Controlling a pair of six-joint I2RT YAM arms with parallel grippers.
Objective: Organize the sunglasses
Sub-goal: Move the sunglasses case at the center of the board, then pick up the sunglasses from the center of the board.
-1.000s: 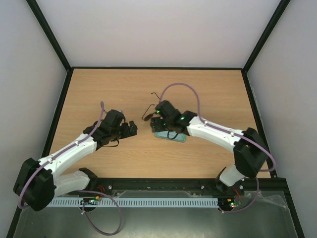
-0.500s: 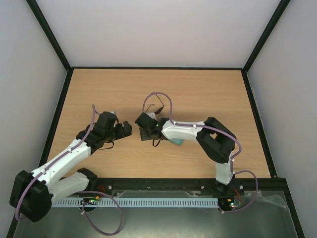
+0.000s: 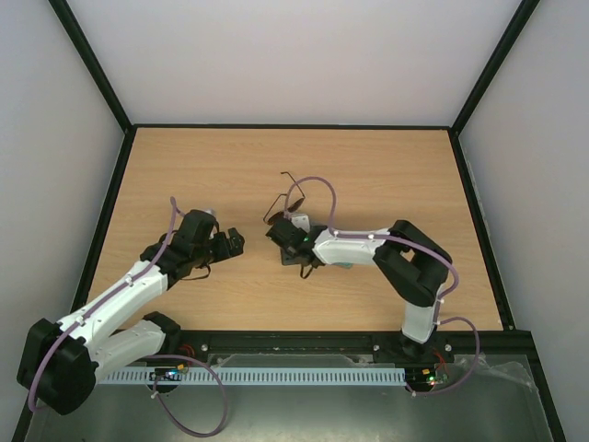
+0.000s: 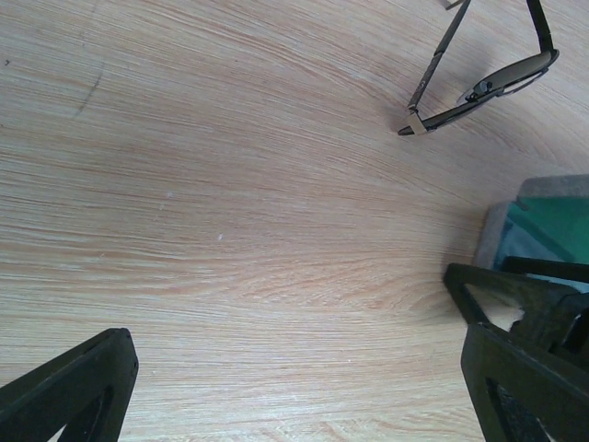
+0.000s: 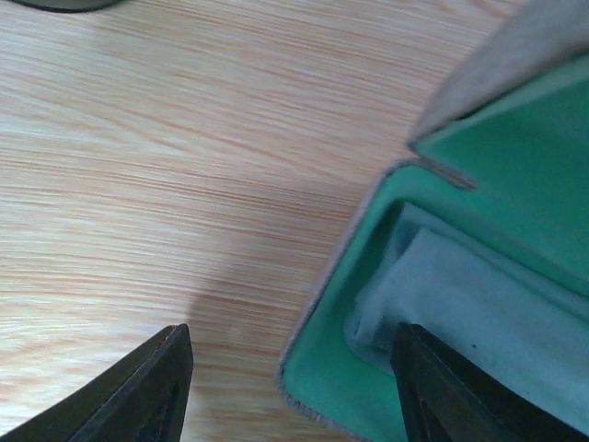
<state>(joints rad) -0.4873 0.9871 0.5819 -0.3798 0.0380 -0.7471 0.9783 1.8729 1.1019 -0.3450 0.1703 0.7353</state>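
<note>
Sunglasses (image 4: 488,89) lie on the wood-grain table (image 4: 230,184), temples spread, near the open grey case (image 5: 479,166). Both the left claw (image 4: 285,313) and right claw (image 5: 290,331) gape wide and empty, the right above the case's corner. Better to pinch the thin wire frame than the glossy lenses; a soft cloth (image 5: 460,295) rests on the green lining.

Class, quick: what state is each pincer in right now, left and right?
Left pincer: open, holding nothing.
Right pincer: open, empty, over the open glasses case edge.
</note>
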